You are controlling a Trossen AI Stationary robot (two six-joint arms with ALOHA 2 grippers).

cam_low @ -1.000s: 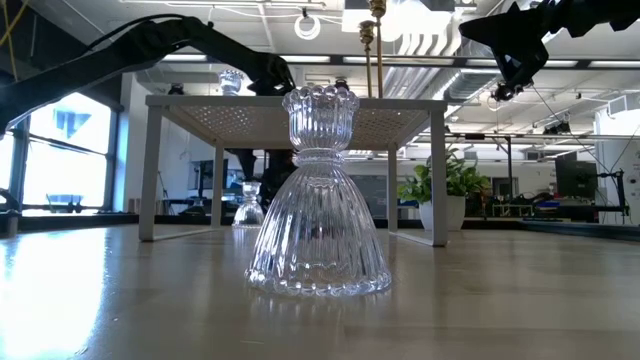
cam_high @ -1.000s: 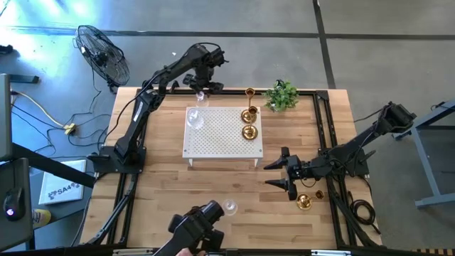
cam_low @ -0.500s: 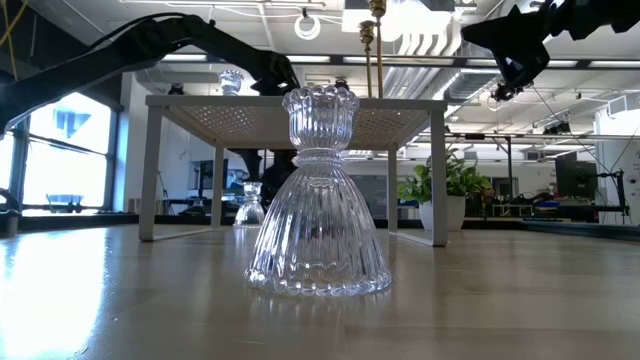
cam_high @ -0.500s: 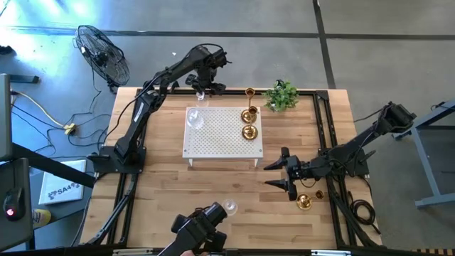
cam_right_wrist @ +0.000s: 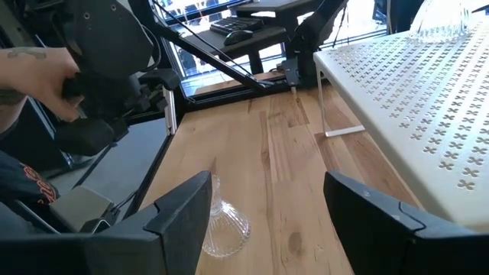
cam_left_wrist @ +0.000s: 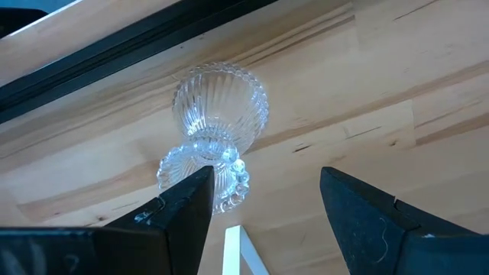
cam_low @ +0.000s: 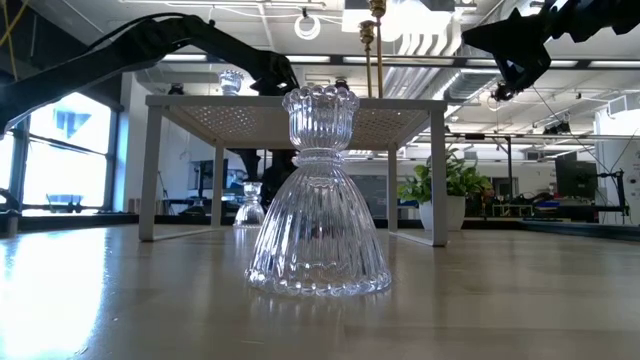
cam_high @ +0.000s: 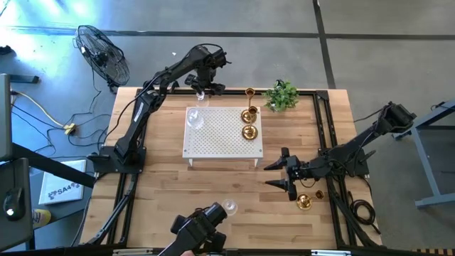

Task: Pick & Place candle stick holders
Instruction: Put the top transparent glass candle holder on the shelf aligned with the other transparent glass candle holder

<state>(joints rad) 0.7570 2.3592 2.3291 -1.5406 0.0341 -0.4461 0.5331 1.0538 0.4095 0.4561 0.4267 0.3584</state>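
Observation:
My left gripper (cam_high: 202, 87) hangs open at the table's far edge, pointing down over a clear glass candle stick holder (cam_left_wrist: 218, 130) (cam_low: 247, 205) that stands upright on the wood on its round base, below the fingers. The white perforated platform (cam_high: 222, 142) carries a glass holder (cam_high: 193, 119) and two gold holders (cam_high: 248, 114) (cam_high: 249, 131). My right gripper (cam_high: 269, 176) waits open and roughly level at the right. Another glass holder (cam_high: 229, 207) stands near the front edge, and a gold holder (cam_high: 304, 203) stands by my right arm.
A green plant (cam_high: 282, 94) stands at the far right of the platform. At the front edge a person's hand (cam_right_wrist: 38, 76) holds a dark device (cam_high: 200, 227) close to the near glass holder (cam_right_wrist: 225, 225). Black frame rails run along the table's sides.

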